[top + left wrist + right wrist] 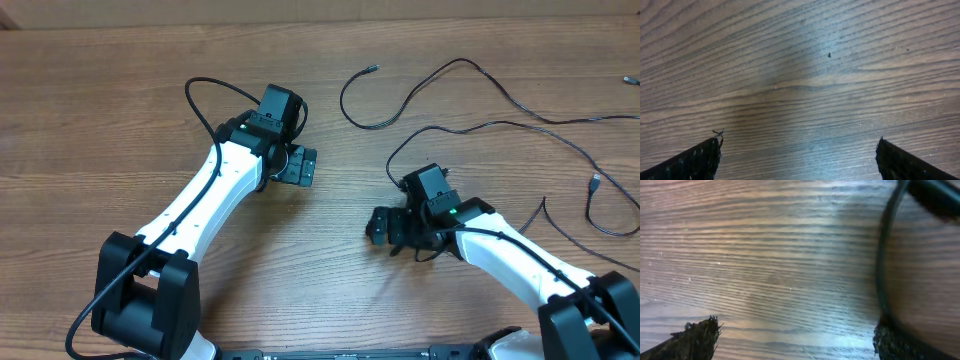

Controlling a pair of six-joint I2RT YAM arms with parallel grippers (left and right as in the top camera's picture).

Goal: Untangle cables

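Several thin black cables lie on the wooden table's right half. One cable (440,75) loops from a small plug at top centre and runs off to the right edge. A second cable (500,123) curves from beside my right wrist towards the right edge. A third cable (598,205), with a plug end, lies at the far right. My left gripper (298,165) (799,145) is open and empty over bare wood, apart from the cables. My right gripper (385,228) (796,327) is open and empty. A blurred dark cord (882,255) runs down beside its right fingertip.
The wooden table (120,100) fills all views. The thicker black wire (205,95) of the left arm arcs above that arm. Both arm bases stand at the front edge.
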